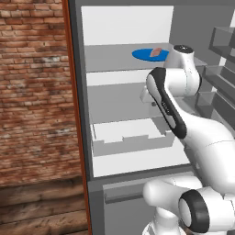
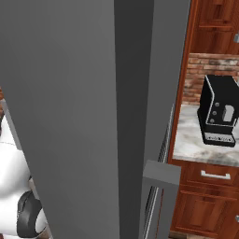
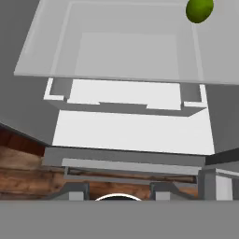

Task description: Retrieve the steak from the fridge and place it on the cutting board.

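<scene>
The fridge stands open, showing a white interior and grey shelves. The steak, a small pinkish slab, lies on a blue plate on the upper shelf. My arm reaches into the fridge one shelf below the plate, and its forearm covers the hand in the left base view. In the hand view my gripper is open with nothing between its fingertips. It looks down over a grey shelf and the white drawer bin. The cutting board is out of view.
A green round fruit sits at the shelf's far corner. Door racks hang to the right of my arm. The grey fridge door blocks most of the right base view; beyond it a black appliance stands on a marble counter. A brick wall lies left.
</scene>
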### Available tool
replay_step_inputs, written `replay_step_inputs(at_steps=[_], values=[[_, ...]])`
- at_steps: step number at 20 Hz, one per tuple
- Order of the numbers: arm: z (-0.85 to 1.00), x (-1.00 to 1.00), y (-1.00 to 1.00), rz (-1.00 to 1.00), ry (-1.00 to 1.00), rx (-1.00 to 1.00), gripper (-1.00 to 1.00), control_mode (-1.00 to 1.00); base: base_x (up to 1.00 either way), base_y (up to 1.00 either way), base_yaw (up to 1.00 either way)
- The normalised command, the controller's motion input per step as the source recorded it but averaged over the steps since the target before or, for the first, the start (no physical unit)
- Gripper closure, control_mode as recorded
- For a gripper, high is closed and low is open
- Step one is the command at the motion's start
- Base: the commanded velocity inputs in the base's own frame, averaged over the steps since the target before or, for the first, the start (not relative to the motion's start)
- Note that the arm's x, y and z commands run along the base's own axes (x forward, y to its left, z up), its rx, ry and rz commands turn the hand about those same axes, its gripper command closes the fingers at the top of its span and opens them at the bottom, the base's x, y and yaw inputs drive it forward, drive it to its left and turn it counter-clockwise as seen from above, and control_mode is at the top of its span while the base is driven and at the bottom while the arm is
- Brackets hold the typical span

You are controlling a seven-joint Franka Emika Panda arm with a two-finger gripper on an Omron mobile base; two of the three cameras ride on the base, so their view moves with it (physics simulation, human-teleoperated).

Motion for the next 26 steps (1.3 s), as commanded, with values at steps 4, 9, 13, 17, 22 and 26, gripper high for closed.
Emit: replay_step_inputs(at_steps=[4, 9, 13, 17, 22, 26], values=[[0.00, -0.15, 0.00, 0.00, -0.04, 0.00, -1.00, -1.00, 0.00, 0.00, 0.00], [0.02, -0.29, 0.00, 0.00, -0.20, 0.00, -1.00, -1.00, 0.00, 0.00, 0.00], [0.21, -0.25, 0.00, 0.00, -0.31, 0.00, -1.00, -1.00, 0.00, 0.00, 0.00], [0.32, -0.26, 0.00, -0.01, -0.31, 0.00, -1.00, -1.00, 0.00, 0.00, 0.00], [0.43, -0.17, 0.00, -0.05, -0.29, -0.01, -1.00, -1.00, 0.00, 0.00, 0.00], [0.46, -0.07, 0.03, -0.09, -0.31, -0.02, -1.00, -1.00, 0.00, 0.00, 0.00]])
